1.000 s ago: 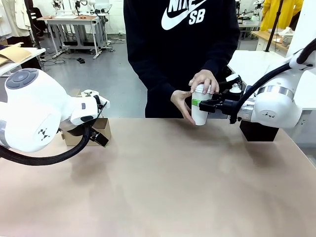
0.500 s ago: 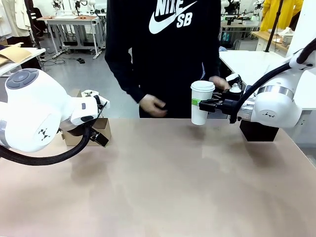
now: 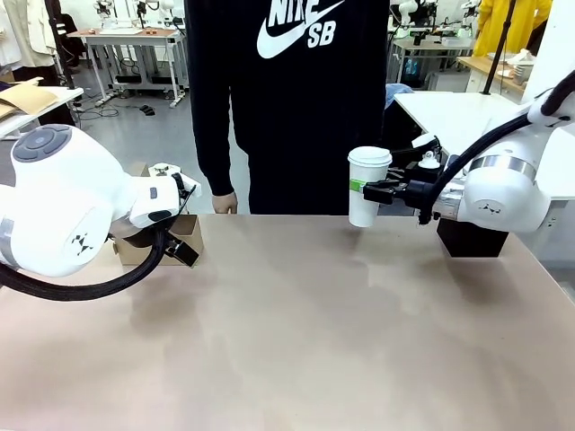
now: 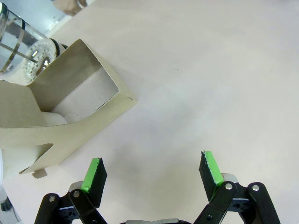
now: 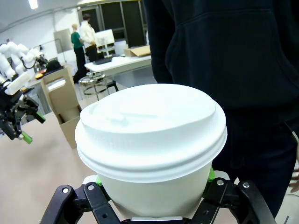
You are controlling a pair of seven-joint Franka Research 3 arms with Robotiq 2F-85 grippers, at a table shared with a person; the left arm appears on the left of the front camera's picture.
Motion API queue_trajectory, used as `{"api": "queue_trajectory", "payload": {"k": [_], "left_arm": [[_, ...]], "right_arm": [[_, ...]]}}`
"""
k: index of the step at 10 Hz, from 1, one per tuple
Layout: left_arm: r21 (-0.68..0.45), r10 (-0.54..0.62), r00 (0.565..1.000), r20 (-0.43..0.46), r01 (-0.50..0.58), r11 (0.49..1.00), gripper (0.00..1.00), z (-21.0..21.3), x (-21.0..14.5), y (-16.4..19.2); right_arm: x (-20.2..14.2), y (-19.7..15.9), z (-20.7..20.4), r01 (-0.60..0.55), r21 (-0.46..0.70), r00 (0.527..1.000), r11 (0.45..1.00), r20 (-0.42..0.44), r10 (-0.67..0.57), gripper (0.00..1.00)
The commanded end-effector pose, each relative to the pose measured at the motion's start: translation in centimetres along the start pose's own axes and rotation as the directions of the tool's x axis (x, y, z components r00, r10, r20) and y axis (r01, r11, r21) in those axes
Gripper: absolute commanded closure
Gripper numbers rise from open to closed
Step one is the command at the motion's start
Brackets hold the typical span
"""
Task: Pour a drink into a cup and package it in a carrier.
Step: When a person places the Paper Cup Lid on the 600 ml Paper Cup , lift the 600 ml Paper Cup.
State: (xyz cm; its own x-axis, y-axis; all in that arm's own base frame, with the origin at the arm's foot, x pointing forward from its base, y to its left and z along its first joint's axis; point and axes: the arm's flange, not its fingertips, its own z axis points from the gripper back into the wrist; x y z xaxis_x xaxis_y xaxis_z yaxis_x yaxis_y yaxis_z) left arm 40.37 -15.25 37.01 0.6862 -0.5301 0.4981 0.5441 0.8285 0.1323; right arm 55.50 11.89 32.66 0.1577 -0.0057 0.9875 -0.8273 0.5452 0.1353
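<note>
Clearly, the right tool (image 3: pixel 366 189) is clamped on the cup (image 3: pixel 368 171), its green pads pressing the white paper wall from both sides about halfway up. The cup is upright and capped with a white plastic lid (image 5: pixel 150 125). It is held up near the far edge of the worktop (image 3: pixel 296 332), right of the middle; its base hangs clear above the surface. In the right wrist view the lid and upper wall of the cup rise between the black fingers (image 5: pixel 86 198).

The left tool (image 4: pixel 153 167) is spread wide with nothing between its pads, over bare worktop near the far left corner. Just beside it stands the carrier (image 4: pixel 70 107), a low tan cardboard box with an open slot; one corner of the box points toward the tool without touching it. Behind the carrier, touching or nearly touching its back wall, is a clear glass jug (image 4: pixel 21 44) with steel bands and bubbles low on the glass.

A person in a dark hooded top (image 3: pixel 287 108) stands at the far edge, one hand (image 3: pixel 225 203) hanging at the level of that edge, apart from the cup. A black box (image 3: pixel 472 239) sits at the far right, partly hidden by the right arm.
</note>
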Motion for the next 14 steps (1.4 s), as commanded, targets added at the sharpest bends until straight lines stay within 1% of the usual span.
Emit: {"api": "queue_trajectory", "payload": {"k": [1,3,4,5,7,9,10,11,12,14], "left_arm": [[-0.002,0.002,1.0,0.001,-0.002,1.0,0.0,0.0,0.0,0.1],[-0.002,0.002,1.0,0.001,-0.002,1.0,0.0,0.0,0.0,0.1],[-0.002,0.002,1.0,0.001,-0.002,1.0,0.0,0.0,0.0,0.1],[-0.002,0.002,1.0,0.001,-0.002,1.0,0.0,0.0,0.0,0.1],[-0.002,0.002,1.0,0.001,-0.002,1.0,0.0,0.0,0.0,0.1],[-0.002,0.002,1.0,0.001,-0.002,1.0,0.0,0.0,0.0,0.1],[-0.002,0.002,1.0,0.001,-0.002,1.0,0.0,0.0,0.0,0.1],[-0.002,0.002,1.0,0.001,-0.002,1.0,0.0,0.0,0.0,0.1],[-0.002,0.002,1.0,0.001,-0.002,1.0,0.0,0.0,0.0,0.1],[-0.002,0.002,1.0,0.001,-0.002,1.0,0.0,0.0,0.0,0.1]], "right_arm": [[0.6,0.2,-0.3,0.006,-0.006,1.0,1.0,0.013,-0.006,0.2],[0.0,0.0,0.0,0.0,0.0,1.0,1.0,0.0,0.0,0.2],[2.7,0.6,0.6,0.013,0.013,1.0,1.0,0.002,-0.013,0.2],[4.9,1.4,1.1,0.001,0.024,1.0,1.0,0.0,-0.001,0.2],[10.6,3.2,2.7,-0.016,0.061,1.0,0.998,0.002,0.016,0.2],[15.9,6.5,4.7,-0.013,0.095,1.0,0.995,0.001,0.013,0.2],[18.0,8.2,5.8,-0.001,0.133,1.0,0.991,0.001,0.001,0.2],[19.4,9.9,7.3,-0.012,0.123,1.0,0.992,0.009,0.011,0.2],[20.3,10.9,8.4,-0.001,0.144,1.0,0.99,0.024,-0.003,0.2],[20.4,11.8,9.8,0.008,0.155,1.0,0.988,0.001,-0.008,0.2]]}}
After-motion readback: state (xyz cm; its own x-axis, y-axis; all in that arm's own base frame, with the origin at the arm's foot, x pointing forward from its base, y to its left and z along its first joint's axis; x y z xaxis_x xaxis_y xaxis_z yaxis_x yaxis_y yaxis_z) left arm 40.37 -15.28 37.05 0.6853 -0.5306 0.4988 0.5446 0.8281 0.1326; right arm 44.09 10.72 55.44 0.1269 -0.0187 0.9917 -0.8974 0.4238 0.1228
